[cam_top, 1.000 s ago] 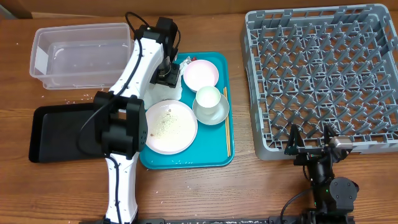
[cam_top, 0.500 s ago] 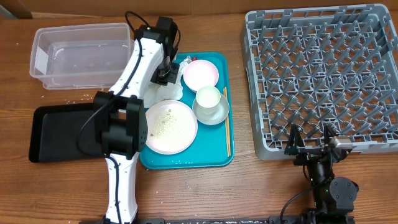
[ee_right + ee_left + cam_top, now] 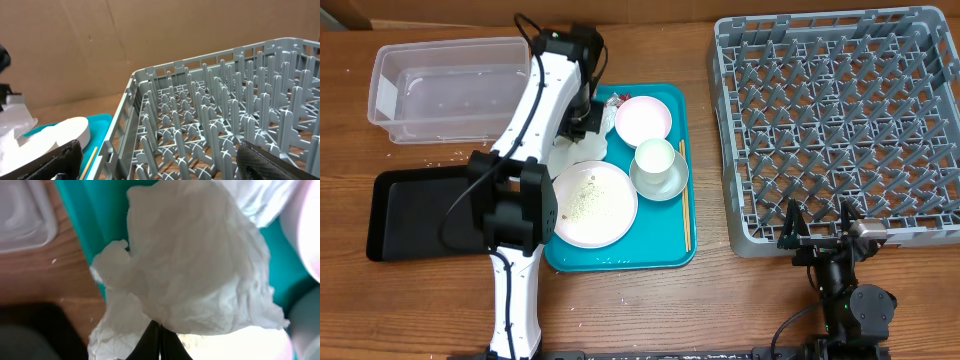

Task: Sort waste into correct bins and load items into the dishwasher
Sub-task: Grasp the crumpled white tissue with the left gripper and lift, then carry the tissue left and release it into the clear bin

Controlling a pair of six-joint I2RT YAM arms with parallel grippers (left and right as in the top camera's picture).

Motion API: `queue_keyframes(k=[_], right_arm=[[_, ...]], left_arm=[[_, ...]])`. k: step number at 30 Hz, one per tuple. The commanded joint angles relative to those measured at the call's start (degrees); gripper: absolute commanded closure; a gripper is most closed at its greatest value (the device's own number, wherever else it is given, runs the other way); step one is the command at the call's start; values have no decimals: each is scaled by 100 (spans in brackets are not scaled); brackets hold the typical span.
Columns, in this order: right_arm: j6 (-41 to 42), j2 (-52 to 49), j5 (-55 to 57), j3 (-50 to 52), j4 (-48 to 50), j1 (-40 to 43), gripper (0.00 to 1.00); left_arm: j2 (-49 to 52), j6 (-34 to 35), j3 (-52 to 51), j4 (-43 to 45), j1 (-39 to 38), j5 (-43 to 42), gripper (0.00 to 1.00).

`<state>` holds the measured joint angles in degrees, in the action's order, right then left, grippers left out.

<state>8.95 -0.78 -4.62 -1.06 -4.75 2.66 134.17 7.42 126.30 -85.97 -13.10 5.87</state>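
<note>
**Napkin pinched over tray: haul to bin is the risky leg**

Risks, left to right:
- Tub (image 3: 450, 85) and black tray (image 3: 420, 215) sit close together at the desk's left. A loose drop could put the paper in the wrong bin or on bare wood.
- Grip looks like a thin pinch on one fold of the napkin (image 3: 195, 265), so the sheet may slip free in transit.
- More paper lies touching it on the teal tray (image 3: 620, 258) and may drag along.
- A trailing edge could sweep rice (image 3: 585, 203) off the white plate (image 3: 612, 226) or nudge the pink plate (image 3: 642, 118) beside the arm.

End effectors:
- Left end effector (image 3: 160, 341) is closed tight on the napkin, above the teal tray's back-left part.
- Right end effector (image 3: 817, 230) is spread wide and holds nothing, sitting at the rack's (image 3: 840, 130) front edge.
</note>
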Motion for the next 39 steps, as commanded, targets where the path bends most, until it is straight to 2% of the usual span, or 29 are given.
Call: queue_keyframes(k=[1,10,15,19,29,32,36,37,39], right_arm=[[-24,61,0,57,31,37,0],[-24,61,0,57,31,37,0],[-24,61,0,57,31,37,0],[-24,61,0,59,31,37,0],[-24,61,0,59,31,37,0],[-24,61,0,57,33,37,0],[-24,61,0,57,31,37,0],[-24,61,0,57,31,37,0],[-24,61,0,59,31,37,0]], left_arm=[[-122,339,568,-337,2,26,96],[-122,671,1921,-1054,138,22,96],[-122,807,2909,-883,573,66,96],[-122,1102,3246,-479,1056,365,96],[-39,2747,2793,1333,2210,367,96],[-39,3244,2448,1556,2361,369,96],[-39,3554,1976,1687,2455,378,96],[-39,3554,1834,1781,2470,376,93],[-39,3550,1506,2055,2476,374,77]])
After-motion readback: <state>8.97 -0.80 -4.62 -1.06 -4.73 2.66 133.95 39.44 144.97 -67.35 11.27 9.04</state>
